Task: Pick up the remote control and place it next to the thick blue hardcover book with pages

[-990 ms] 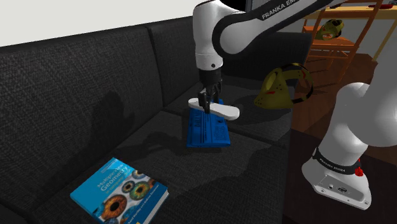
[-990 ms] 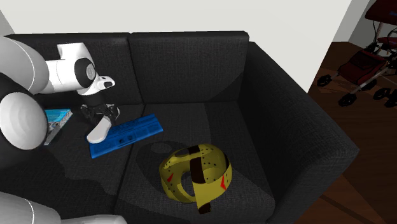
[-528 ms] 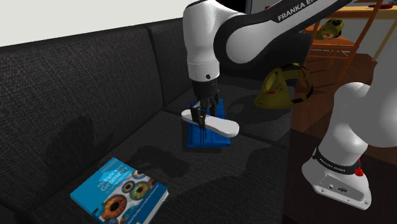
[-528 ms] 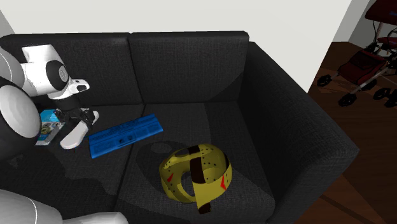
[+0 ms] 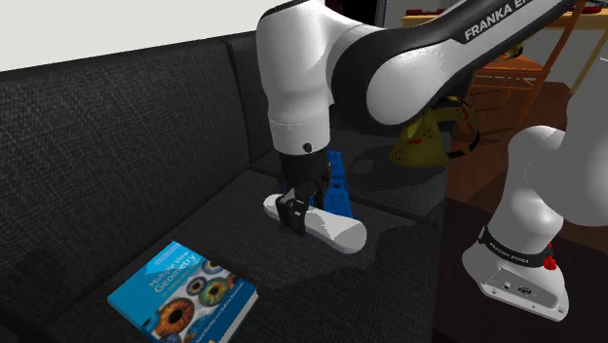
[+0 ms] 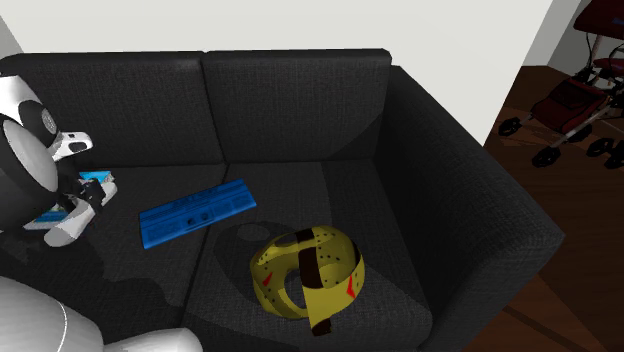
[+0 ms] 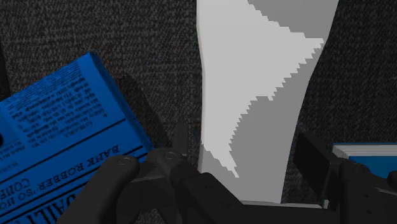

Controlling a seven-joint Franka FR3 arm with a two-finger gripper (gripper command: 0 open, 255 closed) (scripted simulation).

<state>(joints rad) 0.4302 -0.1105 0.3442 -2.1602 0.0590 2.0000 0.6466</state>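
Shoulder view shows the hand [image 5: 292, 209] closed across the remote control [image 5: 326, 226], a long, plain white bar held crosswise low over the black sofa [image 5: 117, 146] seat. I cannot tell whether its far end brushes the cushion. In the wrist view the two fingers [image 7: 168, 167] press against the remote's narrow sides, with nothing else between them. The hold sits nearer one end than the middle, so most of the length sticks out to one side. It looks stiff and light, with smooth sides, so I'd guess it could pivot or slip in that pinch if swung quickly; a hold nearer the middle would be steadier. Two blue books lie on the seat: a flat one [image 5: 338, 190] just behind the hand, and one with a patterned cover [image 5: 180, 302] near the front edge. The second exterior view puts the remote just beside the patterned book [image 6: 95, 181].
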